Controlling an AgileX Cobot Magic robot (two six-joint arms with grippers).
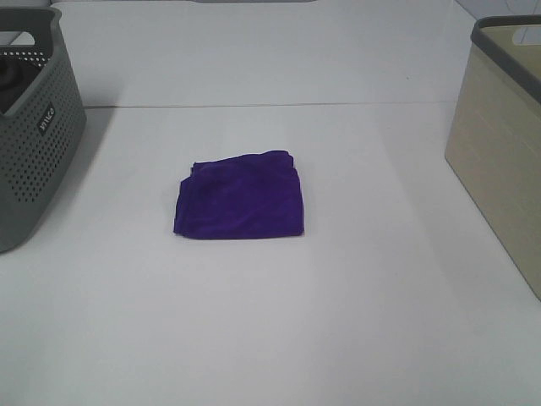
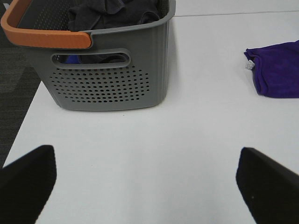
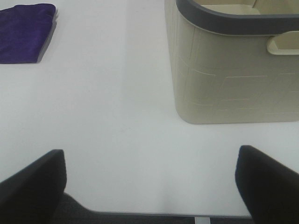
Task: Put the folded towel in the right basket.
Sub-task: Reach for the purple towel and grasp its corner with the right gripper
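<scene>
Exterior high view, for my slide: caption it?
Folded purple towel lies on white table between grey basket and beige basket.

A grey perforated basket holding dark clothes stands on the white table, far left.

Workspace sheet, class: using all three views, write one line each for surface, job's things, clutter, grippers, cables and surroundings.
Surface: white table, plain.
Job's things: purple towel folded, flat mid-table; beige basket at the right, apart from it.
Clutter: grey basket at the left, dark cloth inside.
Grippers: left gripper and right gripper open, holding nothing, off the towel.
Cables: nothing seen.
Surroundings: dark floor beside the table.
</scene>
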